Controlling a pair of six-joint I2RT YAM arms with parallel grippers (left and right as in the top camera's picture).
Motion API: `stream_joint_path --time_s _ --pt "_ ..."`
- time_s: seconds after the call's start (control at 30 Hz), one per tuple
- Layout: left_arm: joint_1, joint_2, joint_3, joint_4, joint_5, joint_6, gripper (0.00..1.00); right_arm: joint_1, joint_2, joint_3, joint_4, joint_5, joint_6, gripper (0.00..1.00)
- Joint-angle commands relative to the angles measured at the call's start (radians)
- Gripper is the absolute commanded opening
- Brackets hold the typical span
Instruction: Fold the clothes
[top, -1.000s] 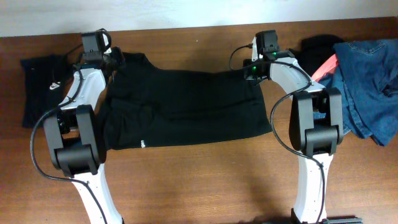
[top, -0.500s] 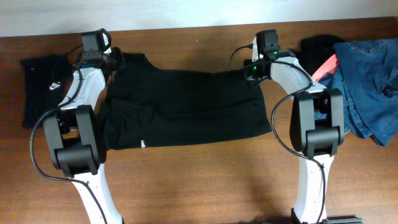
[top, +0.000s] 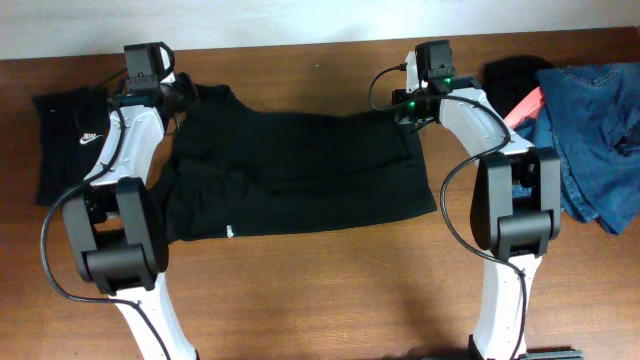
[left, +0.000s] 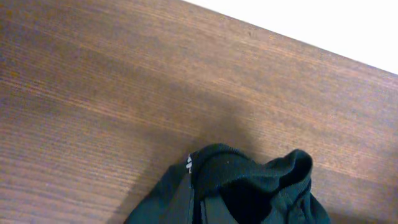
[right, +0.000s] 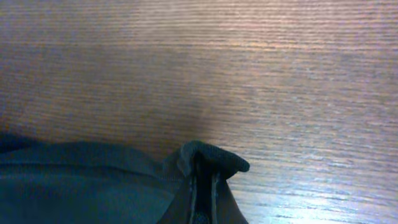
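A large black shirt (top: 300, 170) lies spread across the middle of the table, one of the clothes. My left gripper (top: 186, 94) is shut on its far left corner. In the left wrist view the pinched black fabric (left: 249, 177) bunches up over the left gripper (left: 202, 214). My right gripper (top: 406, 112) is shut on the shirt's far right corner. In the right wrist view a fold of black cloth (right: 214, 158) is clamped by the right gripper (right: 203, 199). Both corners are held just above the wood.
A folded black piece with a white swoosh (top: 65, 140) lies at the far left. At the far right is a pile of blue denim (top: 590, 130), a coral-pink piece (top: 525, 105) and another black garment (top: 512, 72). The table's far edge (top: 300, 45) runs just behind both grippers.
Both wrists have shifted slightly toward the table's far edge while holding the shirt's corners. The shirt has barely moved.
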Motion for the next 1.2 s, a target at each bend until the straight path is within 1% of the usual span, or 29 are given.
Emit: stream_joint_path --time_s 0.0,0.4,0.83,1.0,1.17 --pt "-0.001 -0.051 0.018 -0.019 0.011 0.014 0.01 0.002 -0.043 0.017 -0.006 -0.02 -0.016 0.04" --pt "-0.001 -0.09 0.018 -0.162 0.011 0.013 0.01 0.002 -0.116 0.017 -0.072 -0.019 -0.042 0.04" --pt "0.016 -0.164 0.018 -0.359 0.012 0.012 0.0 0.002 -0.13 0.017 -0.161 -0.024 -0.055 0.04" --pt "0.026 -0.192 0.018 -0.417 0.052 0.012 0.01 0.002 -0.145 0.017 -0.188 -0.039 -0.067 0.04" --pt "0.026 -0.193 0.018 -0.484 0.053 0.012 0.01 0.002 -0.171 0.017 -0.24 -0.043 -0.068 0.04"
